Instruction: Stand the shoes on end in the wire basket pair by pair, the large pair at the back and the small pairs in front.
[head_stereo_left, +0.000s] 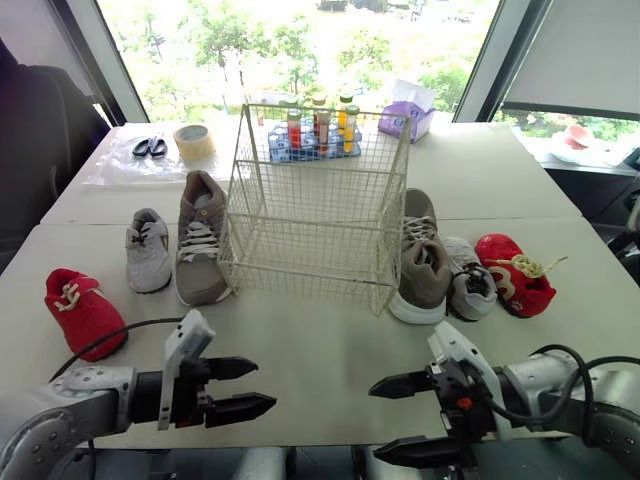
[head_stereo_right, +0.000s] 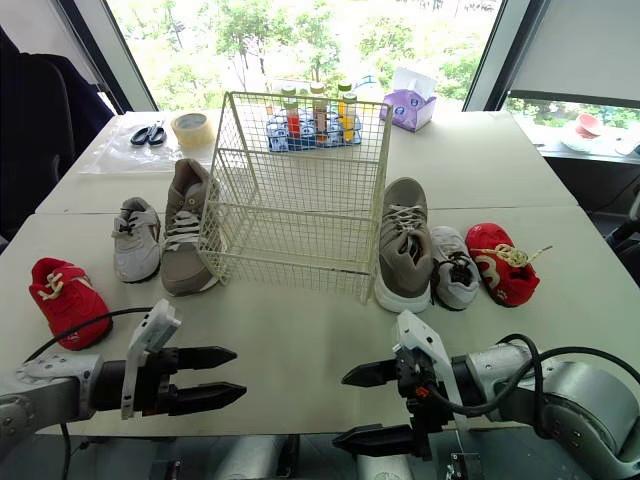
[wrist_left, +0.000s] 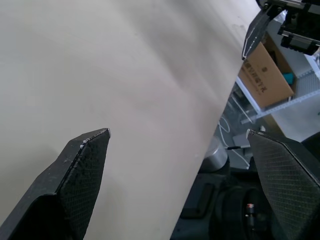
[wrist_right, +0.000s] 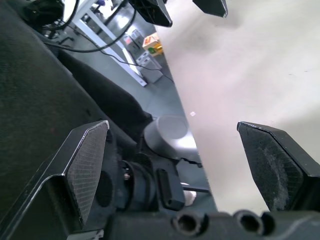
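The wire basket (head_stereo_left: 315, 200) stands mid-way across the surface (head_stereo_left: 320, 350), a bottle rack (head_stereo_left: 315, 140) behind it by the far edge. Toward the left edge lie the left large shoe (head_stereo_left: 201, 240) (just beside the basket), left small shoe (head_stereo_left: 148, 250) and left smallest shoe (head_stereo_left: 83, 310). Toward the right edge lie the right large shoe (head_stereo_left: 422, 258), right small shoe (head_stereo_left: 468, 277) and right smallest shoe (head_stereo_left: 513, 273).

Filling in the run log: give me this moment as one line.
basket empty | six shoes on table, three either side | left gripper open | right gripper open
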